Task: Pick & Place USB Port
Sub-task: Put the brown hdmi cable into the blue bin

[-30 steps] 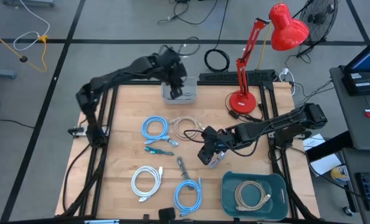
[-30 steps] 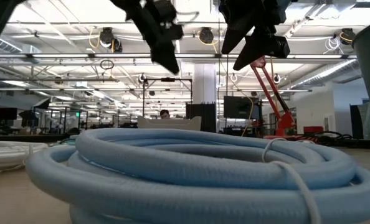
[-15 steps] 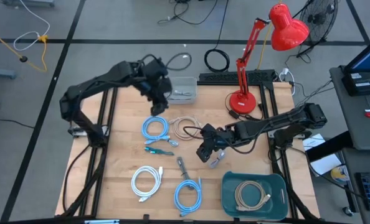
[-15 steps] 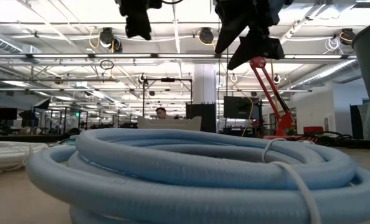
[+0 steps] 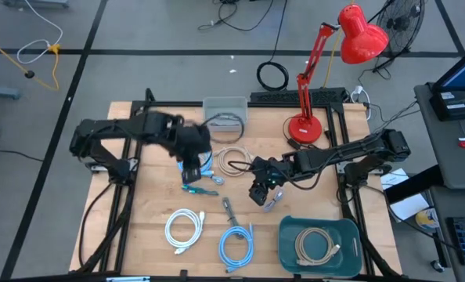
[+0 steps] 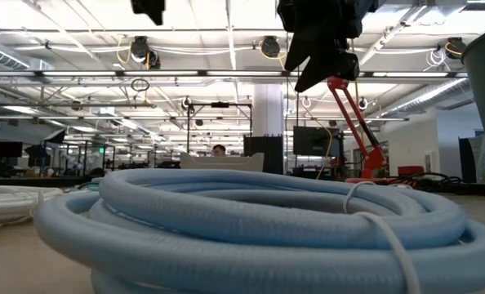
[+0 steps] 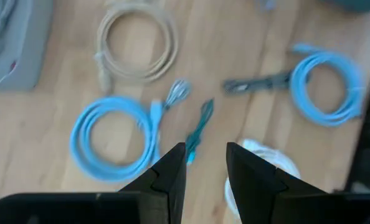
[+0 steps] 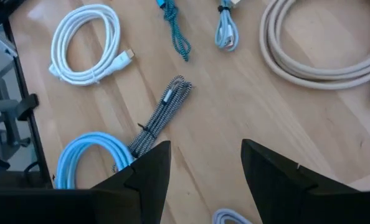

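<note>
Several coiled USB cables lie on the wooden table: a light-blue coil, a beige coil, a thin teal cable, a dark braided cable, a white coil and a blue coil. My left gripper hangs open over the light-blue coil, with the teal cable ahead of its fingers. My right gripper hovers open right of the beige coil, above bare wood, with the braided cable ahead of it. Neither holds anything.
A grey tray holding a cable stands at the far edge. A teal bin with a beige cable sits at the near right corner. A red desk lamp stands at the far right. A small silvery cable lies beside my right gripper.
My left gripper has swung from above the grey tray at the far edge toward the table's middle and near side. It now hangs over the light-blue coil, its fingers still open and empty. The cables have kept their places.
</note>
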Tool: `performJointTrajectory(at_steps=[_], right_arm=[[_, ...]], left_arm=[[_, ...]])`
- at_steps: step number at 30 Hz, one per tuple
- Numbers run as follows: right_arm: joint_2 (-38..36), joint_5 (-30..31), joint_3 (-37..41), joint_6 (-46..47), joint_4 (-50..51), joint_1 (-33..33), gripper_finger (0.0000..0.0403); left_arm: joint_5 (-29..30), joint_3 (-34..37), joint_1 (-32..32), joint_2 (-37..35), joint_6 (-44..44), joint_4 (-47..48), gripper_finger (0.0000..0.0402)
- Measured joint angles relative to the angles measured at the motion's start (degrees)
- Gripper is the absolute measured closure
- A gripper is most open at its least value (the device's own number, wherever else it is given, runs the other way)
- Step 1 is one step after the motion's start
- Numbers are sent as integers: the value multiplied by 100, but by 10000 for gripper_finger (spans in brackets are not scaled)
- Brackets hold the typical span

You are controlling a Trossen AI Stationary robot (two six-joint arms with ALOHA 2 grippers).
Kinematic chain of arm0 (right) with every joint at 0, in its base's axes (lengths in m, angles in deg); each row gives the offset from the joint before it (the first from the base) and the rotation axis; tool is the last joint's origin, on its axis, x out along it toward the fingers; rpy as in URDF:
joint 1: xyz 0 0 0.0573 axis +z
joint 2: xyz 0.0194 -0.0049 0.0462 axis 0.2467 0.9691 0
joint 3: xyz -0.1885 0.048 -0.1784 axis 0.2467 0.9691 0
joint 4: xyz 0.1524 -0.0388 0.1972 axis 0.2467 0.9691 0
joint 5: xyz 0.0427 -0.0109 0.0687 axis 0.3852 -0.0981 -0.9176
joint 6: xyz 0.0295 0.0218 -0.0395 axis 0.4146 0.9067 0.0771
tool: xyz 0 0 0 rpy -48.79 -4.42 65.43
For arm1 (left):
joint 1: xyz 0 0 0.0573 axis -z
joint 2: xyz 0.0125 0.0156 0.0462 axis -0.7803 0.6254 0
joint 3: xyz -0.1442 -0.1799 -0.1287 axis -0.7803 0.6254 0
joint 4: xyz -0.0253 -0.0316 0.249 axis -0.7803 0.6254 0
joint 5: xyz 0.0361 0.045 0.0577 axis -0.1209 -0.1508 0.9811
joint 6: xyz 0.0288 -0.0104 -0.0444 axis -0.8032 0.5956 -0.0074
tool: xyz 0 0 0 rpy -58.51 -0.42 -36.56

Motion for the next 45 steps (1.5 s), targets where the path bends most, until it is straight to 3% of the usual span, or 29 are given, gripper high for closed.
performJointTrajectory(at_steps=[6, 11, 18, 22, 25, 34, 40, 45], right_arm=[[-1, 7, 0, -181, -23, -66, 216], [-1, 6, 0, -202, -41, -118, 216], [-2, -1, 0, -204, -104, -136, 216], [0, 1, 0, -346, -172, -154, 216], [-1, 6, 0, -544, -204, -215, 216], [100, -14, -2, -1524, -821, -799, 216], [678, -1020, 2, -2058, -908, -1621, 216], [1322, -1734, -126, -2741, -866, -1904, 216]], left_arm=[[934, 172, 834, -58, 810, 292, 286], [1129, 1106, 1163, -644, 1705, -228, 298], [1634, 3538, 1257, -2408, 2975, -2441, 340], [1640, 4881, 1093, -3200, 2744, -4327, 357], [1526, 5410, 927, -3377, 2447, -4709, 361], [1071, 5732, 558, -3290, 2394, -4641, 319], [924, 5731, 558, -3300, 2386, -4684, 314], [887, 5731, 569, -3300, 2430, -4695, 314]])
